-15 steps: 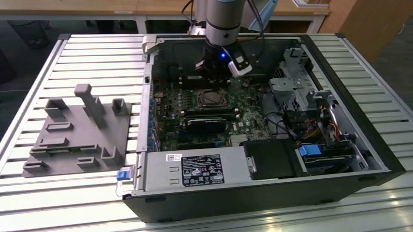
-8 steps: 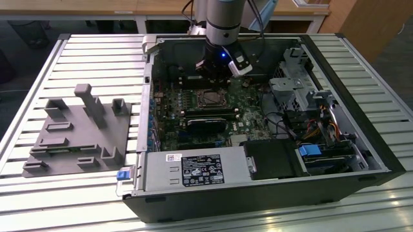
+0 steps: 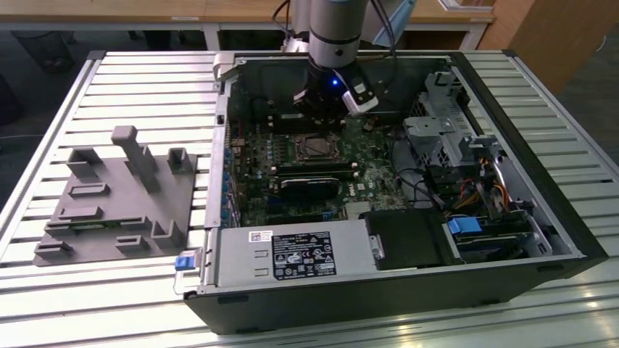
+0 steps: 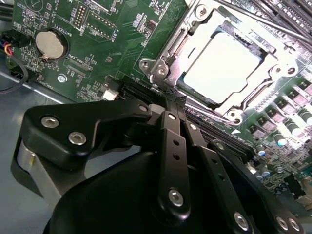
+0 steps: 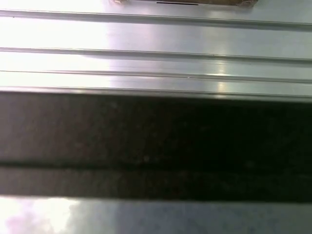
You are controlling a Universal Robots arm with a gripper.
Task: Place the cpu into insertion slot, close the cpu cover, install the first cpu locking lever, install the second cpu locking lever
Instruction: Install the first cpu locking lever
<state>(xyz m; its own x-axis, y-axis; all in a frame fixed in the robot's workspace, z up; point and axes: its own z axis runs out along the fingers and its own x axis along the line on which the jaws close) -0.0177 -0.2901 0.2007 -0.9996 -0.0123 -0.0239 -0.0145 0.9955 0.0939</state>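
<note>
Exterior view: arm reaches down into open computer case [image 3: 541, 217] on slatted bench [image 3: 126, 80], hand [image 3: 324, 109] low over motherboard [image 3: 290, 181], just beside insertion slot [image 3: 314, 147]. Second wrist view: cpu [image 4: 222, 63] seated in slot, pale face showing through window of cpu cover [image 4: 187, 34], which lies flat over it. Hand linkage fills foreground; gripper clenched. Grey fixture [image 3: 116, 203] on bench, close beside case

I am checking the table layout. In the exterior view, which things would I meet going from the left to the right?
Grey fixture → power supply → cpu under the gripper → drive cage.
</note>
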